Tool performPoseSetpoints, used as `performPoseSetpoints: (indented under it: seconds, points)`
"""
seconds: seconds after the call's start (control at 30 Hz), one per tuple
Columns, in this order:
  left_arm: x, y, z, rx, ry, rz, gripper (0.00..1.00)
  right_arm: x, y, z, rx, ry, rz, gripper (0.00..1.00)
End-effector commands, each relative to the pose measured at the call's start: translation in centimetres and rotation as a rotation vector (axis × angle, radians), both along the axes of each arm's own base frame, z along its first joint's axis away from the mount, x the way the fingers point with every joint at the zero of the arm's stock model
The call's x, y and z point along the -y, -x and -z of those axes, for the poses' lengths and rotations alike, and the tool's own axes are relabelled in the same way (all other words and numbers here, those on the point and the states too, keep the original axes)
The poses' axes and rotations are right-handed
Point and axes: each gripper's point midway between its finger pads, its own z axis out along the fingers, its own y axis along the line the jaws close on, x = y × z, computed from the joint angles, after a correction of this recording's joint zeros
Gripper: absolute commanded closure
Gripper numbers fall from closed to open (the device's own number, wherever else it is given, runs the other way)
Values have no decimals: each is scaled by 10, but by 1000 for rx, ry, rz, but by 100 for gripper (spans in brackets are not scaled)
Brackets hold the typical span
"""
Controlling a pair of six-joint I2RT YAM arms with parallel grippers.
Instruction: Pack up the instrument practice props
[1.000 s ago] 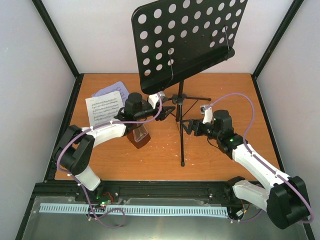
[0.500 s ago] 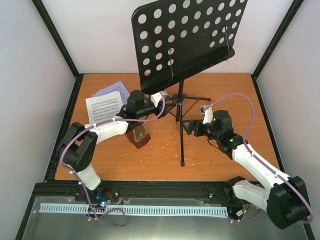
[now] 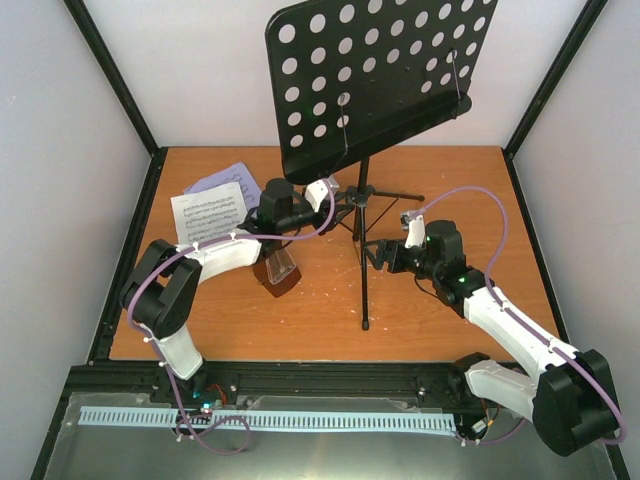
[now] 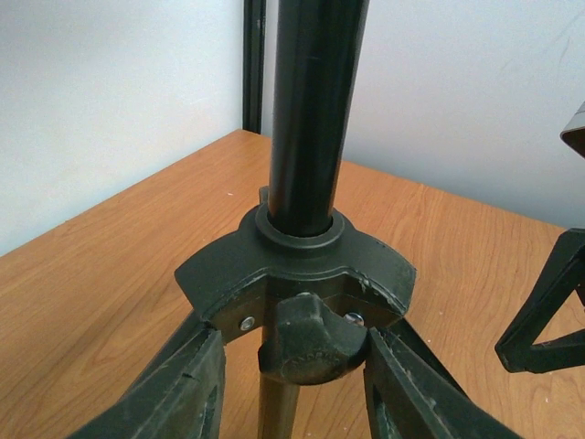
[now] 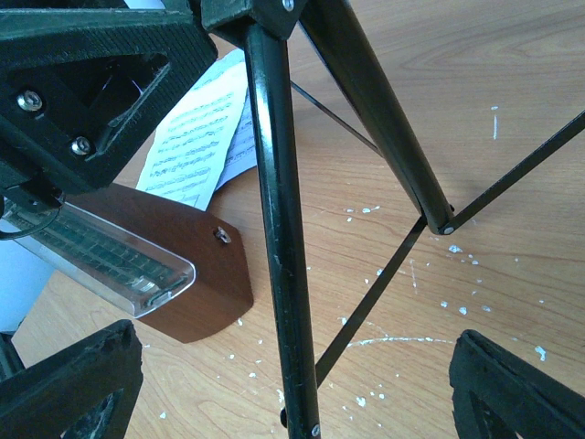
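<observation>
You've nothing packed yet, by the look of it. Your right tool point(image 3: 376, 254) gapes wide open facing the music stand point(image 3: 380, 80) legs, empty. The metronome point(image 3: 281, 271) sits on the bench point(image 3: 433, 307). Left tool point(image 4: 292, 352) brackets the stand's hub, and I can't tell whether it's clamped. Sheet music point(image 3: 208, 214) lies far left.

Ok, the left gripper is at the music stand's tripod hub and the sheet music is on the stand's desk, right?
No: the sheet-music pages lie on the table left of the music stand, not on its perforated desk; the top view shows it. The left gripper is at the tripod hub, as you said.
</observation>
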Motion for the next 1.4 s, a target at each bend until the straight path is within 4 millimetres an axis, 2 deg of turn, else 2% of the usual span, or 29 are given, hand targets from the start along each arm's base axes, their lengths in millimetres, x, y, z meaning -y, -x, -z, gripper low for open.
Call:
performPoseSetpoints:
  seconds: [0.0,0.23,0.4,0.53,0.67,0.8,0.9,1.17,1.27,1.37]
  points:
    - [10,-4,-21,41,36,8,59,-2,0,4,2,2,-3,10]
    - [12,5,-28,-3,95,47,70,-2,0,8,-8,6,-2,10]
    - [15,9,-24,-97,137,67,78,-2,1,14,-19,8,-2,10]
    - [20,15,-18,-275,206,94,83,-1,2,16,-23,8,0,10]
    - [25,21,-17,-530,305,112,90,-1,2,18,-28,9,1,10]
    - [26,26,-17,-791,409,116,90,-1,3,20,-38,8,4,10]
    - [24,24,-7,-985,458,66,89,0,3,21,-41,7,7,10]
    - [13,24,-7,-1293,646,71,90,0,2,19,-46,-4,19,10]
    - [12,22,-9,-1306,663,79,76,0,2,8,-39,-19,18,10]
    - [8,15,-23,-1222,641,65,61,4,2,-14,7,-26,37,10]
